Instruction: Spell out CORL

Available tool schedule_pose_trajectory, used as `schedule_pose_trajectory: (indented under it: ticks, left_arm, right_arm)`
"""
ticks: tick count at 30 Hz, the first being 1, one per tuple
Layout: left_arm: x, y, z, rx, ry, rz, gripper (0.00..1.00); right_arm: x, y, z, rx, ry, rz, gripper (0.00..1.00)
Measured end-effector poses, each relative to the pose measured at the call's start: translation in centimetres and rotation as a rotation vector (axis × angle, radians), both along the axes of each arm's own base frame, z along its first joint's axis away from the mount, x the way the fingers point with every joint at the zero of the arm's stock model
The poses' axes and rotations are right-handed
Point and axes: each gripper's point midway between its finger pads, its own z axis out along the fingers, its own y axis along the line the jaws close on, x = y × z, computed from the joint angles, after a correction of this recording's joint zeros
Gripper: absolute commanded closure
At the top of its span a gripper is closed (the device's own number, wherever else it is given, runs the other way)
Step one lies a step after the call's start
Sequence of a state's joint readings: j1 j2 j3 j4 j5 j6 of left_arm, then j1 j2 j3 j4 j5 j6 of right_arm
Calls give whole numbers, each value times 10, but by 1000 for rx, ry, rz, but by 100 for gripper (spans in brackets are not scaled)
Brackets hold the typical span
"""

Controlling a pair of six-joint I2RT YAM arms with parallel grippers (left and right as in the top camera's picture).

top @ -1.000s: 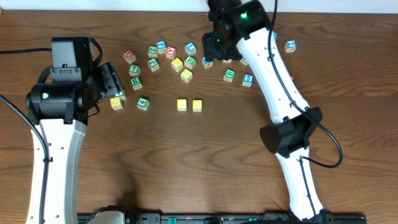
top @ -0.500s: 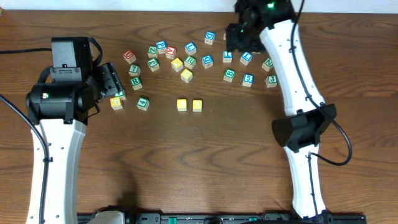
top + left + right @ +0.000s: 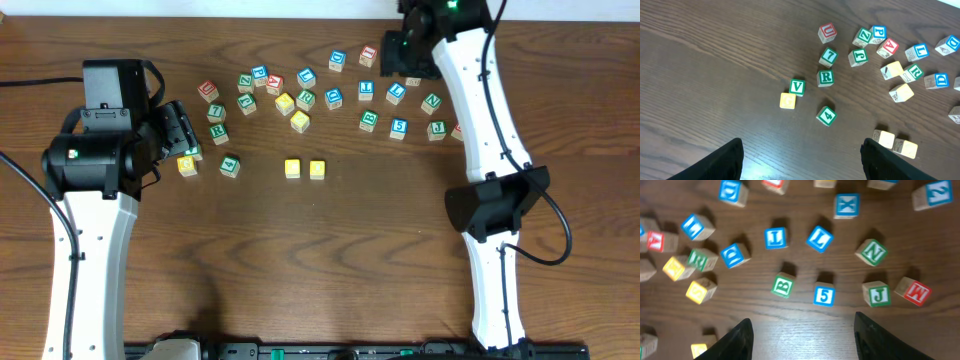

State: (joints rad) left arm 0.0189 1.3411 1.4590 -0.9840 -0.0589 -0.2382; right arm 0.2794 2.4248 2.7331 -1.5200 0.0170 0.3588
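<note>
Two plain yellow-topped cubes (image 3: 292,168) (image 3: 317,169) sit side by side mid-table, also in the left wrist view (image 3: 885,138) (image 3: 905,147). A green R cube (image 3: 218,133) (image 3: 825,77) lies close to my left gripper (image 3: 183,128) (image 3: 802,160), which hangs open and empty above bare wood. A second green R (image 3: 913,73) (image 3: 701,259) sits in the cluster. The blue L cube (image 3: 396,93) (image 3: 819,238) lies in the far row. My right gripper (image 3: 398,62) (image 3: 802,340) hovers open and empty above that row.
Several other letter and number cubes are scattered along the far half of the table, such as a blue 5 (image 3: 824,295), a green B (image 3: 782,286), a green J (image 3: 876,294), a red M (image 3: 912,291) and a green V (image 3: 797,86).
The right arm has swung to the right along the far row of cubes, its gripper still open and empty. The left arm and all cubes stay as they were.
</note>
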Motion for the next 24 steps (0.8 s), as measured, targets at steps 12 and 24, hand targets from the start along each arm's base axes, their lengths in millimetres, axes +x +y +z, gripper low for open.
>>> schedule_pose_trajectory:
  ticks: [12, 24]
  left_arm:
    - [-1, 0, -3, 0, 9, 0, 26]
    - [-1, 0, -4, 0, 9, 0, 26]
  right_arm:
    - [39, -18, -33, 81, -49, -231, 44]
    - [49, -15, -94, 109, -20, -322, 47]
